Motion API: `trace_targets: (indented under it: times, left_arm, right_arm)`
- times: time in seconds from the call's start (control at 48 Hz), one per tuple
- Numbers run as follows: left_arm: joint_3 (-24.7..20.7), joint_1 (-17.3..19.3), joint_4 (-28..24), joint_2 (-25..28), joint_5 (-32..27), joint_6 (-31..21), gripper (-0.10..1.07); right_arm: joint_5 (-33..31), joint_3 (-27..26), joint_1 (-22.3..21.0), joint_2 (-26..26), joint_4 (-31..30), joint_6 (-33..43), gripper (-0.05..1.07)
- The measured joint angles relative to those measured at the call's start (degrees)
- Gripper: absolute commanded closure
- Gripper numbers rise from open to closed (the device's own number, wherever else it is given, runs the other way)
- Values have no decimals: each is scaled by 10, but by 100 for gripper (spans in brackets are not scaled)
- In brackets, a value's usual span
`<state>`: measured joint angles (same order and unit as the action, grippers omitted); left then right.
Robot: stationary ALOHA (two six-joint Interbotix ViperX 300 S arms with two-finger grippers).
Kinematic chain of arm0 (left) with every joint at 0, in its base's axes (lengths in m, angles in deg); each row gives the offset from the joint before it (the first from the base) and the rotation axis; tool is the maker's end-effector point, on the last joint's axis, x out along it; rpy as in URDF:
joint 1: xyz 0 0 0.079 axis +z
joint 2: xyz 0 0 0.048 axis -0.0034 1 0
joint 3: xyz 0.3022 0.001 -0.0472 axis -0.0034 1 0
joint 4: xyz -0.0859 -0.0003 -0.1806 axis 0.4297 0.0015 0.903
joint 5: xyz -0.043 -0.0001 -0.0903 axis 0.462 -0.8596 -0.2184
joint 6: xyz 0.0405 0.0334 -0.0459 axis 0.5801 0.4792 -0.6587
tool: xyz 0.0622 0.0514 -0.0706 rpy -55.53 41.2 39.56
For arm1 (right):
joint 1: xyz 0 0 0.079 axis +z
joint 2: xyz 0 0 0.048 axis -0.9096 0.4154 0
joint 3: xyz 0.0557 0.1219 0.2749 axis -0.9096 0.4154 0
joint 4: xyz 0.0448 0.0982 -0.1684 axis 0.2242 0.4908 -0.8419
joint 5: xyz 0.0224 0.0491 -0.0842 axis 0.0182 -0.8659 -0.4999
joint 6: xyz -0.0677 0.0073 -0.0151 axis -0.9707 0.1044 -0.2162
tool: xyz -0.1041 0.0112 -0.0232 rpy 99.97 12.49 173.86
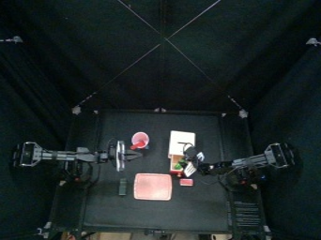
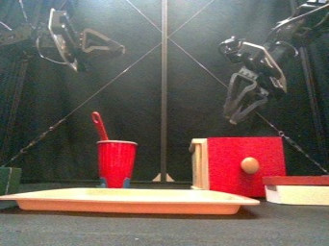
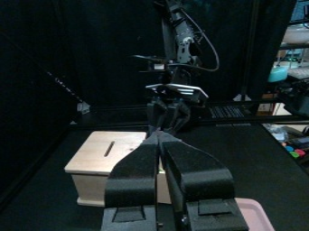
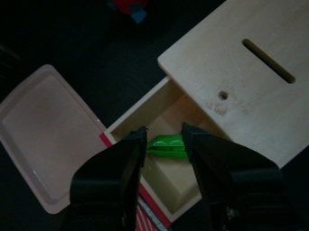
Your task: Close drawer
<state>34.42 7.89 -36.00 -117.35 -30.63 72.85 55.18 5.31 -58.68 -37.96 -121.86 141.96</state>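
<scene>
The drawer (image 1: 183, 142) is a pale wooden box right of the table's middle, its slide-out section pulled open. Its red front with a round knob (image 2: 244, 165) faces the front camera. The slotted top (image 4: 229, 81) shows in the right wrist view, and a green object (image 4: 169, 147) lies in the open section. My right gripper (image 4: 165, 135) hangs open just above that section, holding nothing, and it is also seen high over the box (image 2: 240, 113). My left gripper (image 3: 163, 135) rests raised at the left (image 1: 122, 155), jaws slightly apart and empty, looking toward the box (image 3: 108, 153).
A pink cup (image 2: 115, 163) with a red stick in it stands left of the drawer. A flat pink tray (image 1: 152, 186) lies near the front edge. A red-and-white block (image 2: 298, 189) sits at the front right. Black curtains surround the table.
</scene>
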Motion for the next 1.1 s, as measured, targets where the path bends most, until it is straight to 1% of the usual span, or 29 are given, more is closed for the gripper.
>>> trace_targets:
  times: [0.125,0.271,0.479,0.625,0.792,1.0,1.104]
  left_arm:
    - [1,0,1,-1,0,-1,55]
    - [6,0,1,0,0,-1,55]
    - [7,-3,-1,2,0,-1,53]
    - [4,-13,-4,12,0,-1,51]
    - [-8,-31,-4,40,0,-3,40]
    - [-30,-51,-4,97,0,-5,21]
    - [-52,-62,4,134,0,-5,19]
  right_arm:
    - [0,4,-2,-22,-4,0,28]
    - [0,8,-11,-36,-16,0,28]
    - [0,13,-34,-47,-61,0,28]
    - [0,18,-49,-52,-98,0,28]
    - [-1,25,-73,-68,-126,0,31]
    - [0,37,-89,-105,-150,0,41]
    - [1,44,-94,-123,-165,1,46]
